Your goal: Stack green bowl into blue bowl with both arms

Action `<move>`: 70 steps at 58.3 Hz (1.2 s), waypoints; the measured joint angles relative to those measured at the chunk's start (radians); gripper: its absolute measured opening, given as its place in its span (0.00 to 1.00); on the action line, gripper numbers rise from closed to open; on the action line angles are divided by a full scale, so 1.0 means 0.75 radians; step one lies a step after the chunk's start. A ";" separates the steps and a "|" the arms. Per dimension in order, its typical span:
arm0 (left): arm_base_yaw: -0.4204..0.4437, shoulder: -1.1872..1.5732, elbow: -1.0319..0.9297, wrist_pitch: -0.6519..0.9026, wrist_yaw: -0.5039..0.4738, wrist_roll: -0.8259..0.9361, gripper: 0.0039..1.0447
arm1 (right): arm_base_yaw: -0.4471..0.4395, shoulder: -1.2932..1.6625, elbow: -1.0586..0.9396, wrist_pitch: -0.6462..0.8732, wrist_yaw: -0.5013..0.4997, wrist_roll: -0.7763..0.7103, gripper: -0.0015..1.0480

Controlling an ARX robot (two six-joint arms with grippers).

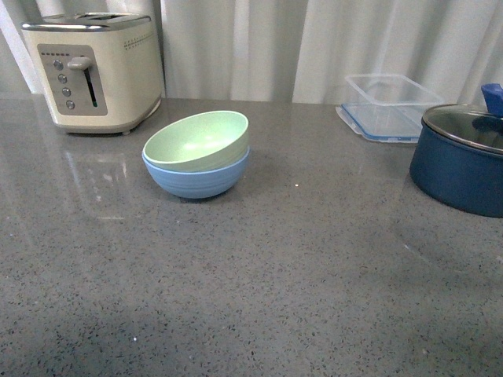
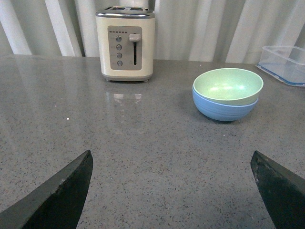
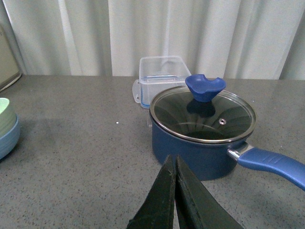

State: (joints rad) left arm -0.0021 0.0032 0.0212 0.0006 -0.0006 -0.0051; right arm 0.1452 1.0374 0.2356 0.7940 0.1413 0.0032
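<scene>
- While the green bowl (image 1: 198, 140) sits nested inside the blue bowl (image 1: 196, 179), left of centre in the upper half of the front view, the stacking step itself looks done; the green rim tilts slightly, riding higher on the right side of the frame than on the left.
- Neither arm touches the pair: the front view shows no arm at all, and both wrist cameras look at the bowls from well apart.
- From the left wrist view, the left gripper (image 2: 174, 191) is spread wide, its two dark fingers at the lower corners of the frame with bare countertop (image 2: 157, 152) between them, grasping nothing.
- From the right wrist view, the right gripper (image 3: 174, 191) is clenched, its fingers pressed together at the bottom centre, with nothing between them; the stacked bowls only peek in at the left edge.
- Judging by this, the task is at its closing stage, and the next move calls for little more than keeping both arms clear of the stack, or a light nudge to level the green bowl if the tilt matters.
- Farther out stand a toaster (image 1: 96, 69) at upper left, a clear container (image 1: 391, 106) at upper right, and a navy pot (image 1: 464, 161) with a glass lid at the right edge.
</scene>
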 joint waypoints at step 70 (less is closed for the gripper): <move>0.000 0.000 0.000 0.000 0.001 0.000 0.94 | -0.190 -0.939 -0.307 -0.611 -0.186 -0.001 0.01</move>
State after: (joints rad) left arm -0.0021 0.0032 0.0212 0.0006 -0.0002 -0.0051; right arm 0.0025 0.3332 0.0051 0.3355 0.0017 0.0029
